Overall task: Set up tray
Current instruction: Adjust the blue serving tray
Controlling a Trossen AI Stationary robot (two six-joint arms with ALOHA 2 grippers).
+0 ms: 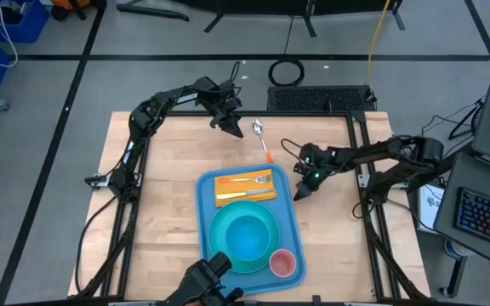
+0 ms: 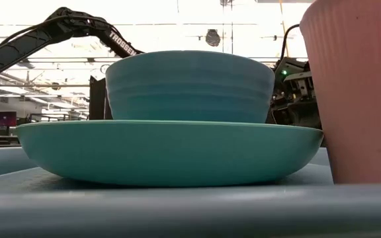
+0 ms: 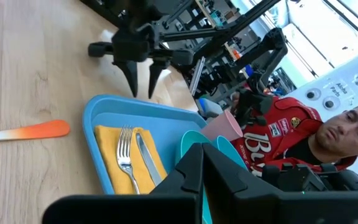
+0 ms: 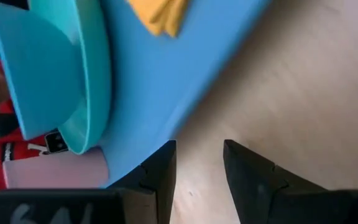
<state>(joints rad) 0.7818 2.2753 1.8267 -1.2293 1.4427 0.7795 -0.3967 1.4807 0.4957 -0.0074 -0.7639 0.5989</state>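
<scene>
The large flat light-blue plastic tray (image 1: 289, 223) runs lengthwise just left of the nearer right gripper (image 1: 299, 192), its fingers narrowly parted, empty

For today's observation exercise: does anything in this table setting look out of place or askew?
One item does. The spoon, with its orange handle, lies on the bare wood outside the tray, near its far edge, while the fork and knife rest neatly on the yellow napkin inside. Nothing looks spilled or damaged.
</scene>
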